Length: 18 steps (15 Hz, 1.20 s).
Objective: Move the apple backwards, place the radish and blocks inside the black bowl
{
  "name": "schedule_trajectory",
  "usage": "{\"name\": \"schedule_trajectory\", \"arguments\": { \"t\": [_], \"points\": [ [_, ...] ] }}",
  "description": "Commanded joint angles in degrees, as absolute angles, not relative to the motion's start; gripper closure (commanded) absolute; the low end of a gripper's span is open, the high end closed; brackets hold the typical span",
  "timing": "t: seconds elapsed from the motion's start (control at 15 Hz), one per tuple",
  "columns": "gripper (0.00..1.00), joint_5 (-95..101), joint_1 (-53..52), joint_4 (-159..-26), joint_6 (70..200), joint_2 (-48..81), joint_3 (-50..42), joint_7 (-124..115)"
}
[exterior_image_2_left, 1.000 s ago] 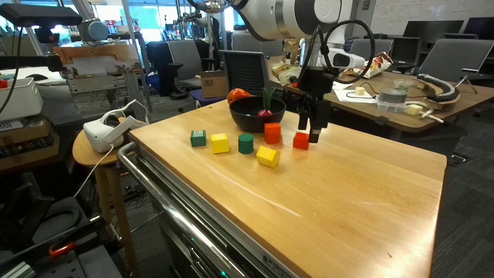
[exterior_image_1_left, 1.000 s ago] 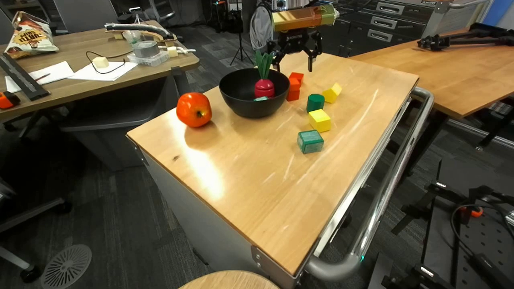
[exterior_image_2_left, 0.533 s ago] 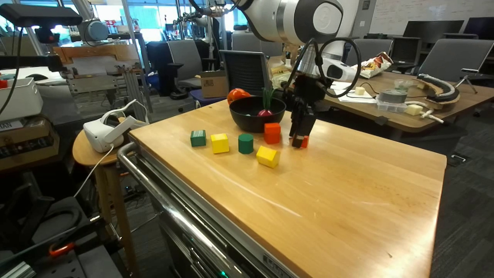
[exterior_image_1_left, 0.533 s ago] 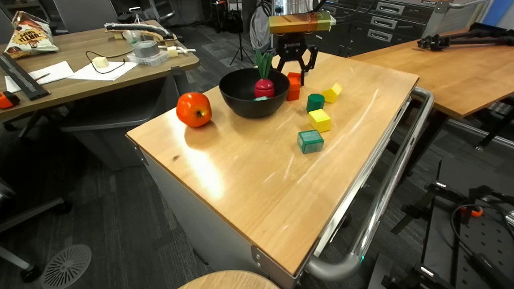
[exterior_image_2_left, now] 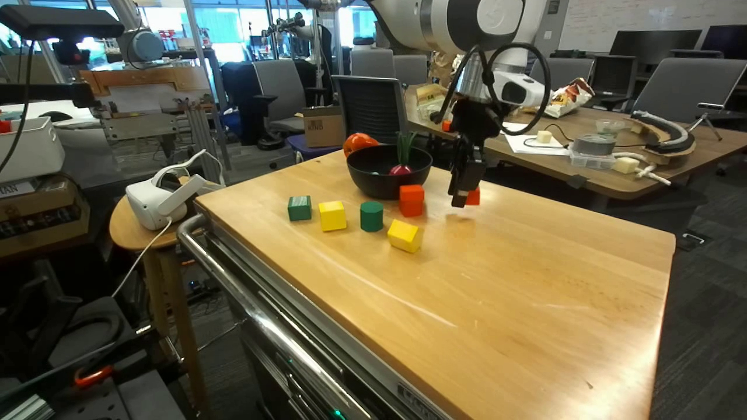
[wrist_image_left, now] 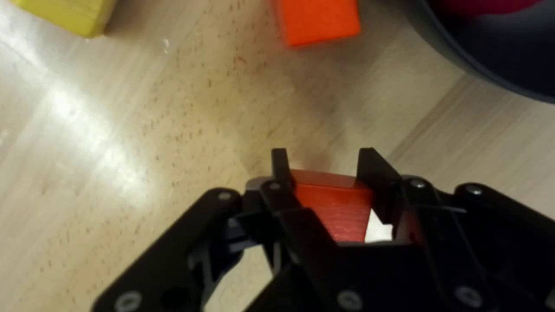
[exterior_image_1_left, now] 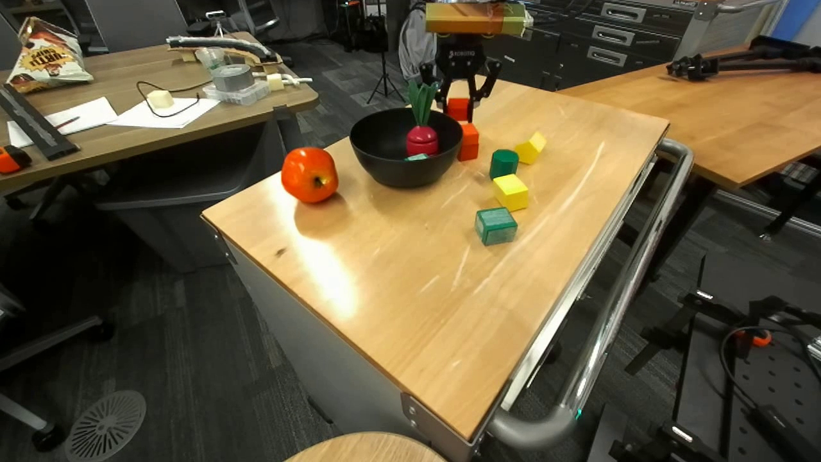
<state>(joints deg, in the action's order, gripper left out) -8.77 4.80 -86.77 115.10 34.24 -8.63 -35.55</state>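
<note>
Nearest, toward the bench (exterior_image_1_left: 397,276) edge with the handle (exterior_image_1_left: 622,295), a green block (exterior_image_1_left: 496,226) and yellow block (exterior_image_1_left: 510,193) are left to place. The apple (exterior_image_1_left: 310,176) sits by the opposite edge; whether far enough back, unclear. The black bowl (exterior_image_1_left: 392,173) holds the radish (exterior_image_1_left: 422,142): done. A round green block (exterior_image_1_left: 503,165), second yellow block (exterior_image_1_left: 531,149) and orange block (exterior_image_1_left: 468,144) are left too. Farthest, the jaws clamp a red block (wrist_image_left: 340,208) above the bench.

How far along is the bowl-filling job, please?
Done: the radish and a teal piece sit in the black bowl. In hand: a red block between the fingers, above the tabletop. Left on it: yellow blocks, green blocks and an orange block, perhaps two. Moving the apple: can't tell.
</note>
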Motion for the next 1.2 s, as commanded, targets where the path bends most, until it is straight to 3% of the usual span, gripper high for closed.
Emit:
{"name": "schedule_trajectory", "arguments": {
  "t": [0.0,0.33,0.67,1.13],
  "points": [
    [0.81,-6.18,3.23,-94.86,119.85,22.66,-8.63,-30.32],
    [0.81,-4.0,0.32,-97.84,117.34,13.82,-5.03,-22.77],
    [0.81,-3.52,-2.38,-93.62,112.82,18.52,-0.26,-15.21],
    [0.81,3.0,-4.21,-85.06,106.23,30.6,-0.73,-14.76]
  ]
}}
